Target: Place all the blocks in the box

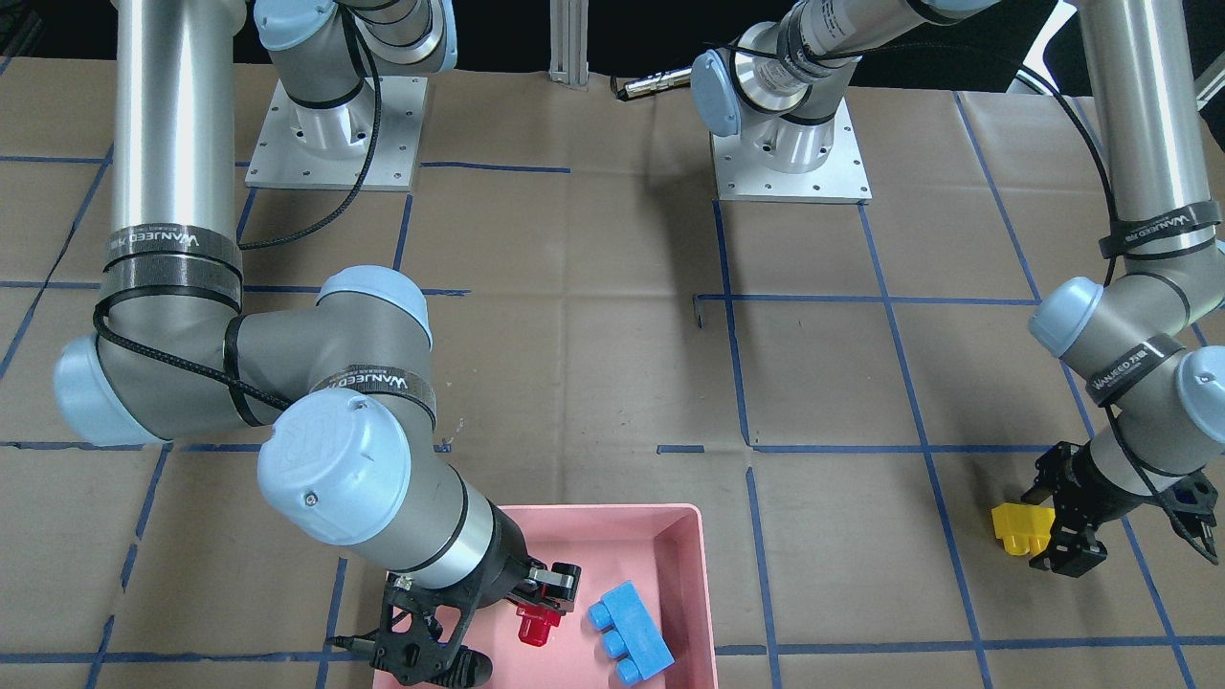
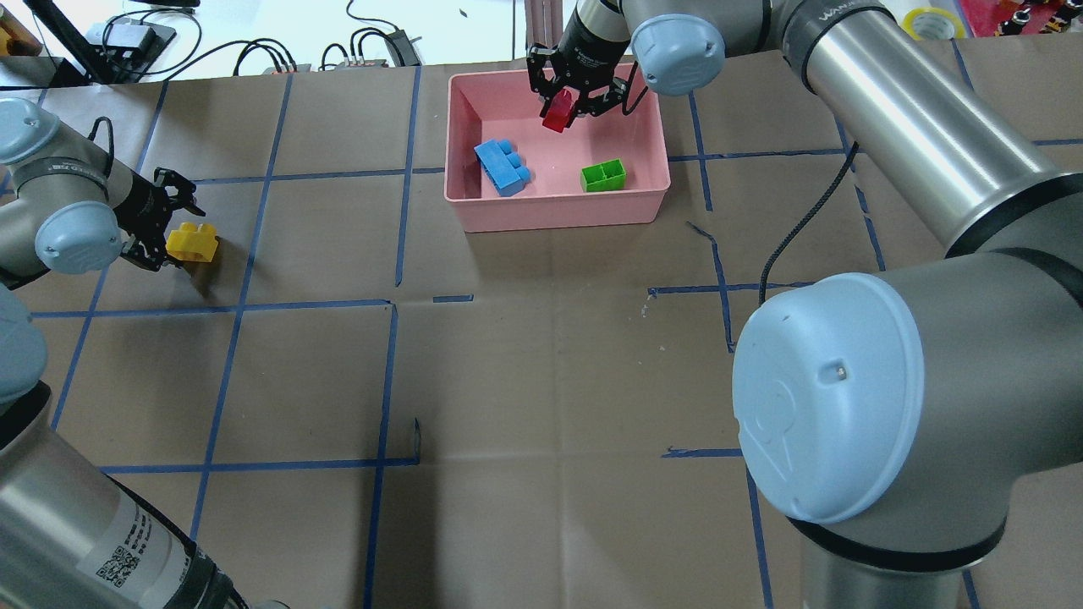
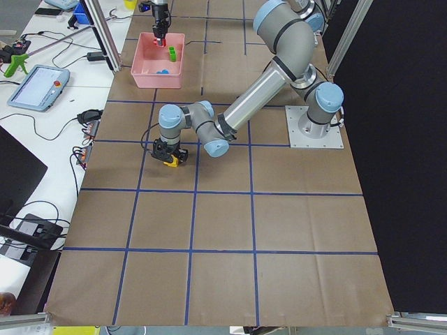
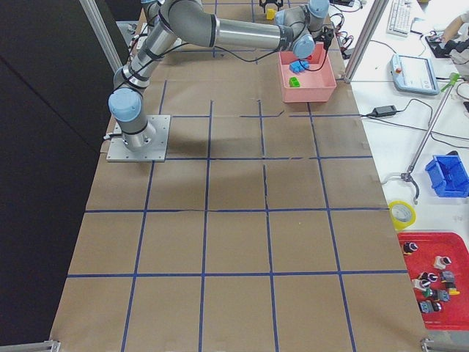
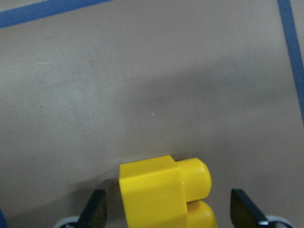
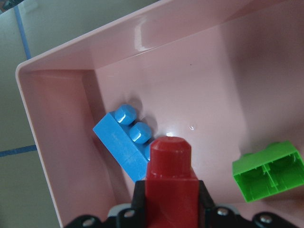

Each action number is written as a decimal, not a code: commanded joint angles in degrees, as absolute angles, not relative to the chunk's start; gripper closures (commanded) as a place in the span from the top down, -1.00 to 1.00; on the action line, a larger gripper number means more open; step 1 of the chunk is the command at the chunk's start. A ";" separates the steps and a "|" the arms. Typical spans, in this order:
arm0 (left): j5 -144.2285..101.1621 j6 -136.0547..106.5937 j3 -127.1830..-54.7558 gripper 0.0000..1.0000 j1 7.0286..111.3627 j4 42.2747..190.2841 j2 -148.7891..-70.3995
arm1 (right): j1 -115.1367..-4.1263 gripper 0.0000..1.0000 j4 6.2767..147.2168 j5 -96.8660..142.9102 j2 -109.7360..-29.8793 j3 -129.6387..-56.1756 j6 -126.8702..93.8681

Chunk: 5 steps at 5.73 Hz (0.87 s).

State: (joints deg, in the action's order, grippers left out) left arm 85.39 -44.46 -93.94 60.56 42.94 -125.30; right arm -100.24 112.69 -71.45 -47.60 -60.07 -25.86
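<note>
The pink box stands at the table's far middle. The blue three-stud block and the green block lie inside it. My right gripper is opening to let go of the red one-stud block over the box's far side, above the floor. The right wrist view shows the red block above the blue block and the green block. The yellow block lies on the table at the far left. My left gripper is open, its fingers either side of the yellow block.
The brown paper table carries a blue tape grid. The two arm bases stand on the robot's side. My right arm's large elbow hangs over the near right. Cables and devices lie beyond the far edge.
</note>
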 commanded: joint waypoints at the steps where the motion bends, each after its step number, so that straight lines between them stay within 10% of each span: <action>1: 84.64 -44.56 -94.13 0.69 60.56 42.80 -125.60 | -100.28 0.99 113.64 -72.07 -47.37 -60.03 -25.58; 5: 81.65 -44.12 -94.13 0.00 59.77 42.80 -125.68 | -97.83 0.98 106.58 -85.50 -54.47 -62.14 -7.77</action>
